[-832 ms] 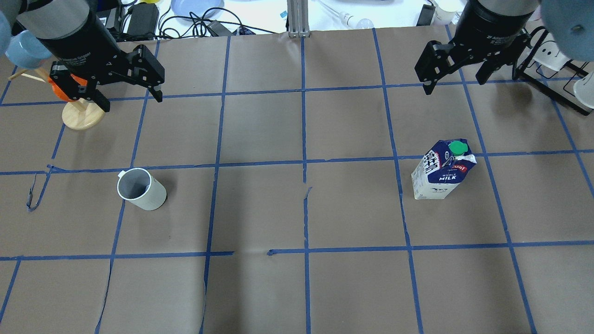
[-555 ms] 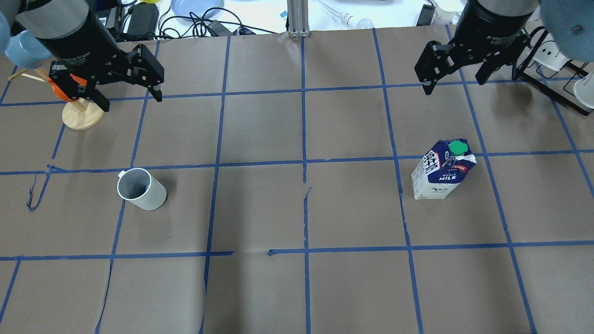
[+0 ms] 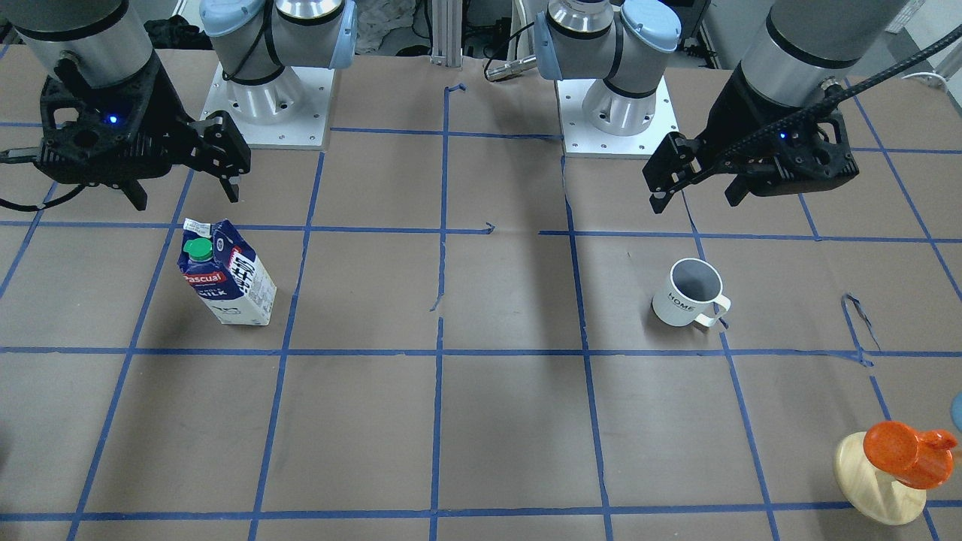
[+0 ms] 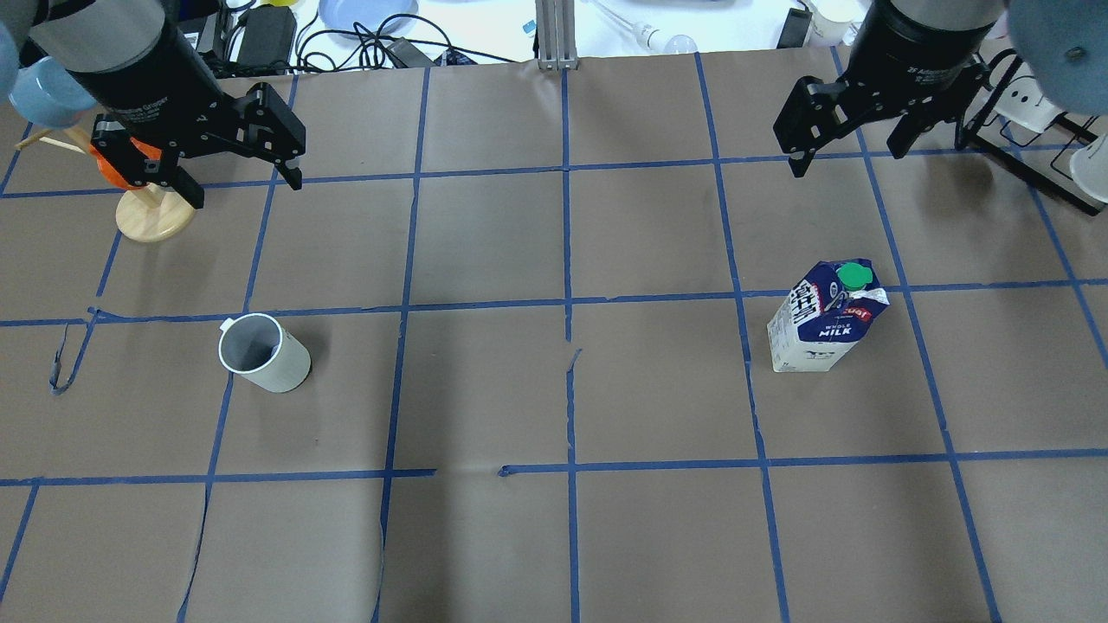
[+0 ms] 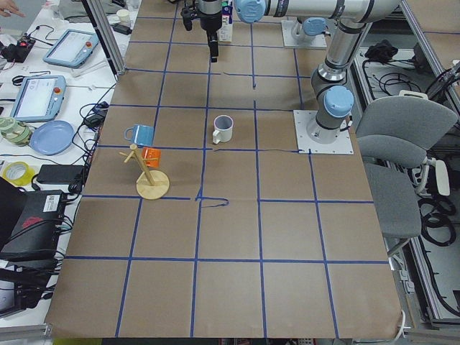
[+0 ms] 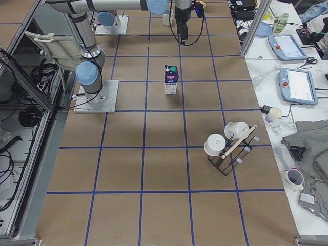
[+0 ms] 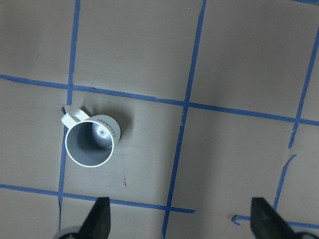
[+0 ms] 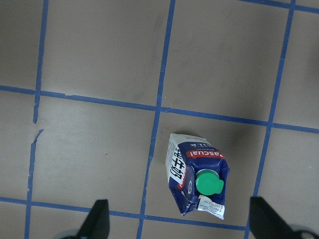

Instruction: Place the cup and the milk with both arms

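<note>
The white "HOME" cup (image 4: 262, 352) stands upright on the left half of the table; it also shows in the front view (image 3: 688, 293) and the left wrist view (image 7: 90, 144). The blue and white milk carton (image 4: 827, 324) with a green cap stands upright on the right half, and shows in the front view (image 3: 225, 274) and the right wrist view (image 8: 197, 174). My left gripper (image 4: 246, 190) hangs open and empty above the table, beyond the cup. My right gripper (image 4: 847, 160) hangs open and empty beyond the milk.
A wooden mug tree (image 4: 151, 212) with an orange mug and a blue mug (image 4: 43, 91) stands at the far left. A black rack (image 4: 1039, 164) with white cups stands at the far right. Cables and tablets lie past the far edge.
</note>
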`<state>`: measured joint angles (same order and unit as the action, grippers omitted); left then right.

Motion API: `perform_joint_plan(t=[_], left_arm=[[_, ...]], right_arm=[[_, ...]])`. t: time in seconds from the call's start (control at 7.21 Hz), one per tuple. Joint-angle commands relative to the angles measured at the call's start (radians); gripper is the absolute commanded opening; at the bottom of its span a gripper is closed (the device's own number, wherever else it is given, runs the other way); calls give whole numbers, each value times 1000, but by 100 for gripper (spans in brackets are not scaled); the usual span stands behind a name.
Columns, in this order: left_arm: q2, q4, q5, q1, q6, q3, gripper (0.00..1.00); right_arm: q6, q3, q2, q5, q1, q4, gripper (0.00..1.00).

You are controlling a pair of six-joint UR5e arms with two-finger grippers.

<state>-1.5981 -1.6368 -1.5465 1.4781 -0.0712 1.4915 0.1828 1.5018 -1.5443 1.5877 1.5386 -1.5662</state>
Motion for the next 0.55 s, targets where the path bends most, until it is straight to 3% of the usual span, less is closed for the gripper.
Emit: perform_joint_plan(t=[0.0, 0.42], left_arm=[[4, 0, -3, -1, 1, 1, 100], [1, 0, 8, -1, -1, 21, 100]], right_arm=[[0, 0, 0, -2, 0, 0, 100], [0, 0, 0, -2, 1, 0, 100]])
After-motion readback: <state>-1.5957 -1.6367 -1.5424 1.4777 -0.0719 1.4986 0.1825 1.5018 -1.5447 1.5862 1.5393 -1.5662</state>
